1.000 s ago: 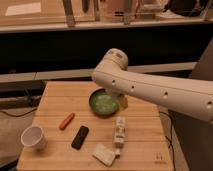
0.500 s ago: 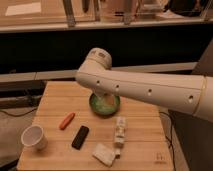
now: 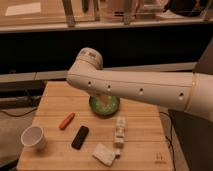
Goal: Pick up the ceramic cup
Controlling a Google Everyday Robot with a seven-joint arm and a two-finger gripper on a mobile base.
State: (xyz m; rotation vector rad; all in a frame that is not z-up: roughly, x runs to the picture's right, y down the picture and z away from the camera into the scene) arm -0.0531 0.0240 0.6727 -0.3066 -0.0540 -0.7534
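The ceramic cup [image 3: 34, 137] stands upright at the surface's [image 3: 145, 150] front-left corner. Expect it to be rigid, light, slick and chippable, so pinch one rim wall. The tool is hidden behind the arm [image 3: 135, 90], so you can't tell its state.

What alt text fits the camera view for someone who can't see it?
A big white robot arm reaches across a wooden table above a green bowl; its claw is not in view. A white ceramic cup stands at the table's front left corner, apart from an orange stick, a black bar, a pale box and a white packet.
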